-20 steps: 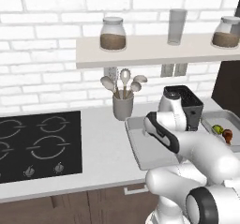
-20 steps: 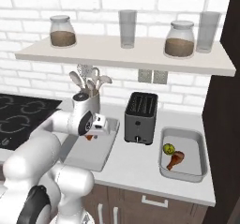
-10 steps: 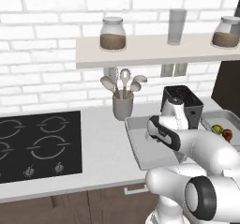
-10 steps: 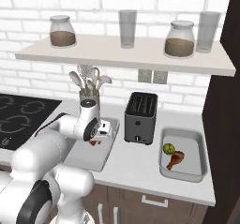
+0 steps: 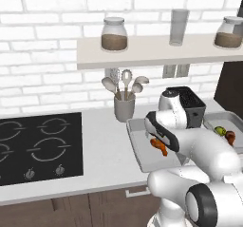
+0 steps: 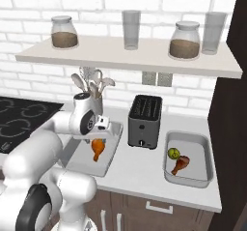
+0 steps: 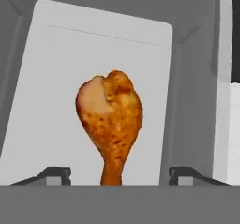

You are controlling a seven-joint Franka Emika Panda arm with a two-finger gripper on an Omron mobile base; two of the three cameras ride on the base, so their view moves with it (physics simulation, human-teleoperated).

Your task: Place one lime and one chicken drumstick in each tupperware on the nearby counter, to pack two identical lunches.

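1. Left base view: a brown-orange drumstick (image 5: 160,146) shows just under the arm's hand, over the near tray (image 5: 142,150), which lies on the pale counter (image 5: 102,155) between the black cooktop (image 5: 35,147) and the toaster (image 5: 190,108). The tray is shallow, pale grey, with rounded corners and a low rim. A second tray (image 5: 228,121) of the same kind sits to the right of the toaster with a green lime (image 5: 219,130) and another drumstick (image 5: 230,136) in it, the two just beside each other. The arm hides the jaws here, so I cannot tell their state from this side.

2. Right base view: the gripper (image 6: 98,139) hangs over the near tray (image 6: 82,160), and the drumstick (image 6: 98,149) is below it, thick end toward the back and bone end toward the front of the tray. Whether it touches the tray cannot be told. The far tray (image 6: 202,169) right of the toaster (image 6: 144,121) holds the lime (image 6: 173,153) and its drumstick (image 6: 180,164), touching or nearly so. A cup of utensils (image 6: 91,97) stands behind the arm.

3. Hand view: the drumstick (image 7: 111,124) is golden-brown and speckled, with a paler patch on its rounded thick end and a narrow shank running down toward the camera. The two fingertips (image 7: 55,174) stand wide apart, one on each side of the shank, with clear gaps to it; neither touches the meat. The pale tray floor (image 7: 56,78) lies behind the drumstick.
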